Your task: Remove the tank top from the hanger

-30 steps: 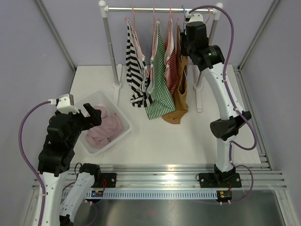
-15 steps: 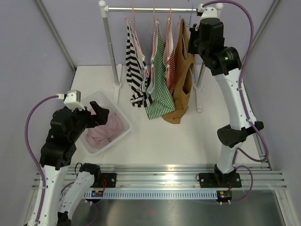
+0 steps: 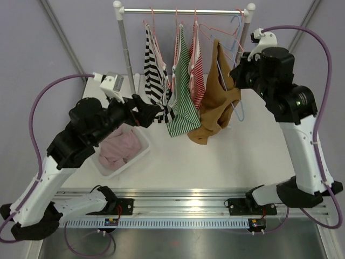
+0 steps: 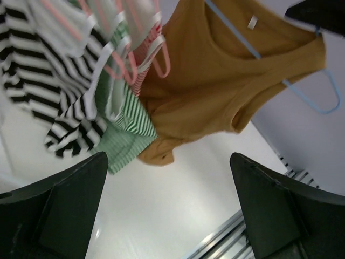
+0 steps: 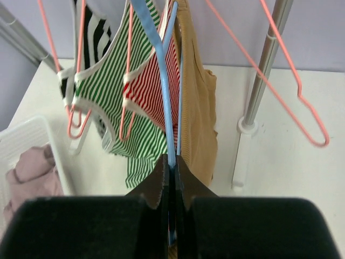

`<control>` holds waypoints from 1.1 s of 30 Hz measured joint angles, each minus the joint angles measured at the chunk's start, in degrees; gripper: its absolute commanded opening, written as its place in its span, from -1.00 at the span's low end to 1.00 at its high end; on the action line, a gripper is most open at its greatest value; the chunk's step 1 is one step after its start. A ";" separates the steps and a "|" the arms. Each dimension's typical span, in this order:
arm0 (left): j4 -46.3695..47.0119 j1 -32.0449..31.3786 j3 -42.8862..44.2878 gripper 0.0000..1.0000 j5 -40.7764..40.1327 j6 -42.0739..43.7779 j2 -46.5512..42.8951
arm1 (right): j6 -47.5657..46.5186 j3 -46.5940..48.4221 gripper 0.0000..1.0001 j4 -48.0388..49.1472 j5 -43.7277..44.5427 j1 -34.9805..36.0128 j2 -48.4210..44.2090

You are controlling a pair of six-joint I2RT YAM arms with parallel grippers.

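A mustard-brown tank top [image 3: 214,102] hangs on a blue hanger [image 3: 239,33], off the rail and tilted, in front of the rack's right post. My right gripper [image 3: 238,69] is shut on the blue hanger [image 5: 164,108], with the top [image 5: 197,121] draped just past the jaws [image 5: 171,167]. My left gripper [image 3: 143,111] is open and empty, raised near the black-and-white striped top, left of the brown one. In the left wrist view the brown top [image 4: 215,86] hangs ahead, above the gap [image 4: 170,181] between the wide-apart fingers [image 4: 59,210].
The rail [image 3: 183,11] holds black-and-white [image 3: 156,81], green-striped [image 3: 182,91] and red-striped [image 3: 197,75] tops on pink hangers, plus an empty pink hanger [image 5: 294,86]. A white bin [image 3: 137,161] with a pink garment sits front left. The rack's right post [image 5: 259,91] stands close by.
My right arm has pulled the blue hanger with the brown top off the rail, forward and right. My left arm has risen from the bin toward the hanging clothes.
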 measured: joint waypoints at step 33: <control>12.85 -23.10 31.91 -1.00 -21.22 15.76 42.29 | 4.74 -10.08 -1.00 -15.23 -22.86 -0.02 -30.86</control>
